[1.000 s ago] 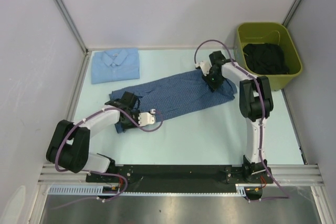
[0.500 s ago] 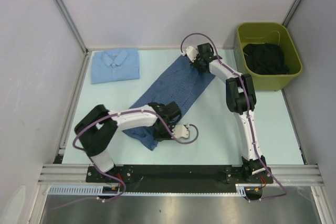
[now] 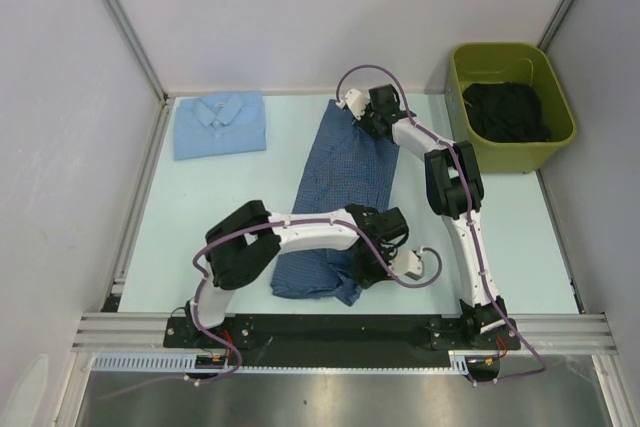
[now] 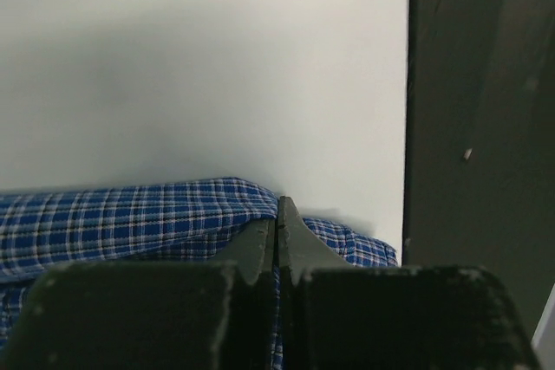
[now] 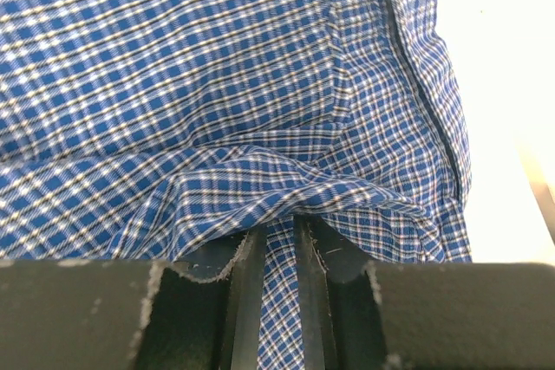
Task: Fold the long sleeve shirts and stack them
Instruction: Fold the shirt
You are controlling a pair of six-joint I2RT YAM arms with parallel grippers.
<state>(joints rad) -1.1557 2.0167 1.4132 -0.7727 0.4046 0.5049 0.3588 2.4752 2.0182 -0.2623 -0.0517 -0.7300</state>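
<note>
Swinging its end of the checked shirt [image 3: 350, 162] round toward the near edge of the table [image 3: 200, 217], the left gripper [image 4: 277, 214] has carried the hem from far out to the left of the bin [image 3: 500, 47] to a spot much closer in, nearer than the bin. Its jaws are clenched tight; the wrist view shows check cloth bunched right at their tips, so I judge a thin fold is pinched there.

A second ago the shirt lay slantwise across the table. Now it runs nearly straight from front to back, just left of the bin, stretched between the two arms, with some rumpling at the near end.

At the far end, level with the bin, the right gripper [image 5: 279, 231] has shifted up and leftward. Its jaws are part open at a gathered ridge of the check cloth, with no clear grasp.

That squaring-up likely readies the shirt for its next fold; it is already folded lengthwise into a narrow strip.

Farther left of the bin, well apart from it, the pale shirt [image 3: 220, 125] lies folded and unmoved, awaiting the second shirt on top.
</note>
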